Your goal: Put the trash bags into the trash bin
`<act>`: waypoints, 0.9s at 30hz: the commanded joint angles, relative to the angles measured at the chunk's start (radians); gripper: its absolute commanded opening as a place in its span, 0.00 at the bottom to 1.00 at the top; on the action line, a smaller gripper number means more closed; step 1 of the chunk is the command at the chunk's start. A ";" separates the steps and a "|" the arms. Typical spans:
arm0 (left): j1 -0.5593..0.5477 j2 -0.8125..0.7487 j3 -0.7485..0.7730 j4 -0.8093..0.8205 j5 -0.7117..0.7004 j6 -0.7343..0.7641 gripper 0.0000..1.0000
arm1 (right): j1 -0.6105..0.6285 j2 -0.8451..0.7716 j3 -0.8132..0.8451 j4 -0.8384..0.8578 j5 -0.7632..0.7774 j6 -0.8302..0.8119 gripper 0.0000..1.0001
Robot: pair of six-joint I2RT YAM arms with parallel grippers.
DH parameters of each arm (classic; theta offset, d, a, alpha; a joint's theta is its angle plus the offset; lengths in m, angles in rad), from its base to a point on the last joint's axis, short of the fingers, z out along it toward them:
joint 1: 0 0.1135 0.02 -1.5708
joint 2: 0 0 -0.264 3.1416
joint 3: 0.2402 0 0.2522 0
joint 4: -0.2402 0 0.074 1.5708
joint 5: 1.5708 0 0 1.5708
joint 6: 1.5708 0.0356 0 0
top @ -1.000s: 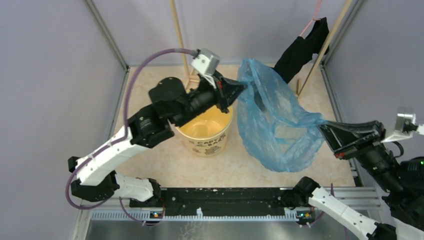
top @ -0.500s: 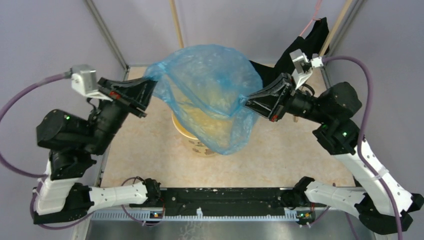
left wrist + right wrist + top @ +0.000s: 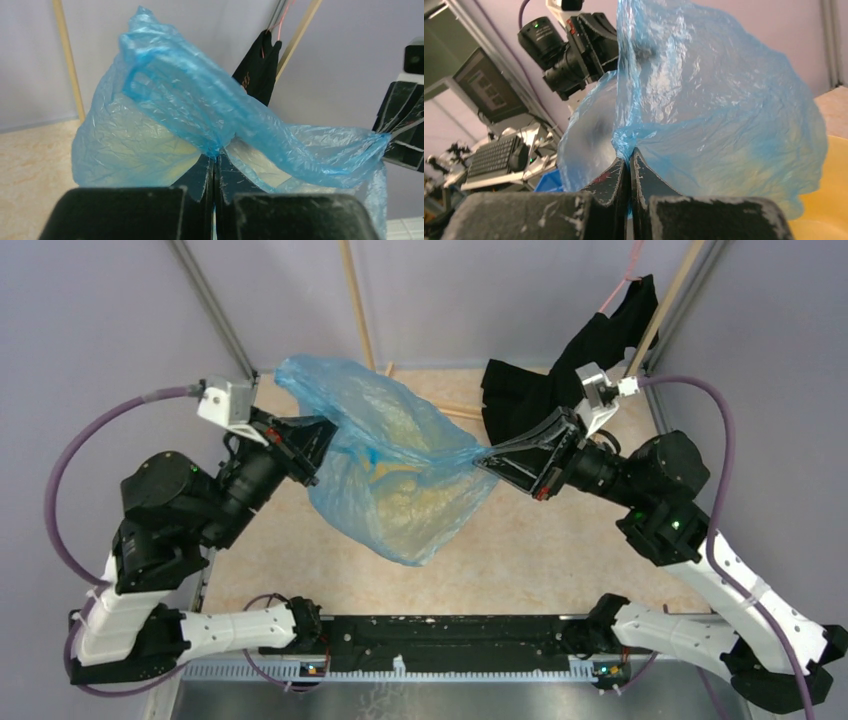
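Observation:
The light-blue translucent trash bag (image 3: 400, 475) hangs stretched between my two grippers above the middle of the table. My left gripper (image 3: 328, 433) is shut on the bag's left edge (image 3: 216, 150). My right gripper (image 3: 482, 456) is shut on its right edge (image 3: 626, 147). The yellow trash bin (image 3: 400, 490) shows only as a yellow blur through the film, right under the bag. Its yellow inside also shows at the right edge of the right wrist view (image 3: 824, 200). The bin's lettering is hidden.
A black garment (image 3: 590, 350) hangs from a wooden rack (image 3: 660, 315) at the back right, close behind my right gripper. A wooden pole (image 3: 358, 300) stands at the back. Metal frame posts (image 3: 210, 305) line the table's sides.
Both grippers have come closer together with the bag. The bag now hangs over the bin. The left arm has swung outward.

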 commanded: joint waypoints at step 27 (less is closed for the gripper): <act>0.380 0.309 -0.068 0.014 -0.098 0.053 0.00 | -0.091 0.271 0.169 -0.266 0.291 -0.198 0.00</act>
